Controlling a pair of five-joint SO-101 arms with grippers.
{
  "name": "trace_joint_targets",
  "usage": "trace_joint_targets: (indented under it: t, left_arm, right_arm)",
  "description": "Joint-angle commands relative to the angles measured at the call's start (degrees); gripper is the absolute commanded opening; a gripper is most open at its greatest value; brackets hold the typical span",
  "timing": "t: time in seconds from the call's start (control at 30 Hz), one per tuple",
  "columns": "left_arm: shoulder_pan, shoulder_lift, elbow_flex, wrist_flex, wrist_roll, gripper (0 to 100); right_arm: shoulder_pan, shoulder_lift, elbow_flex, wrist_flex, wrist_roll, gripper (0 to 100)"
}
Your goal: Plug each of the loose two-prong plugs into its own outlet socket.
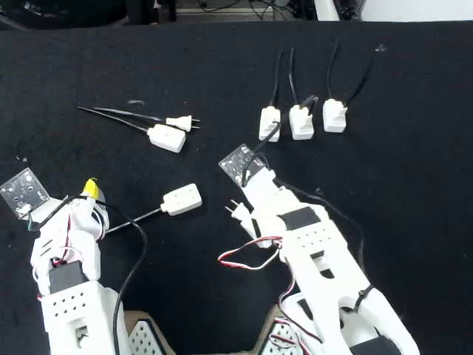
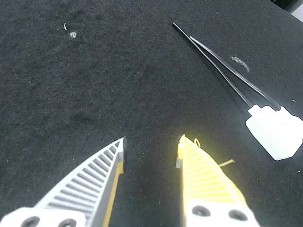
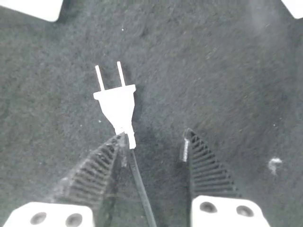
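Observation:
A loose white two-prong plug (image 1: pixel 236 211) lies on the black table mat near the middle, and my right gripper (image 1: pixel 248 222) is just behind it. In the right wrist view the plug (image 3: pixel 117 101) lies ahead of my open right gripper (image 3: pixel 154 138), its black cable running along one finger (image 3: pixel 102 163). A white socket block (image 1: pixel 182 199) lies to the plug's left. Farther back lie a second plug (image 1: pixel 181 122) and another socket block (image 1: pixel 166 137). My left gripper (image 2: pixel 151 141), with one yellow finger (image 1: pixel 90 188), is open over bare mat at the front left, with a socket block (image 2: pixel 277 132) off to one side.
Three white plug-and-socket pieces (image 1: pixel 301 122) with black cables lie in a row at the back right. Two thin black cables (image 1: pixel 118 116) run left from the back pair. A red and white wire (image 1: pixel 247 259) loops beside the right arm.

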Motion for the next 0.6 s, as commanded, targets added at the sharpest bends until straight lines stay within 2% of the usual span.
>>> trace_joint_targets:
  t: [0.0,0.2,0.3,0.57]
  left_arm:
    - [-0.1,-0.7,-3.2,-1.0,0.5,19]
    - [-0.1,-0.7,-3.2,-0.8,0.5,19]
    - [-0.2,-0.7,-3.2,-0.7,0.5,19]
    - [-0.1,-0.7,-3.2,-0.9,0.5,19]
  right_arm:
    - [-4.3,0.4,-0.6,-0.5,-0.2,17.6]
    - [-9.5,8.1,-6.2,2.6,-0.2,17.7]
    - [-9.0,12.1,-8.4,2.5,0.5,17.7]
    - [-3.8,18.0,-9.4,-1.7,8.9,17.7]
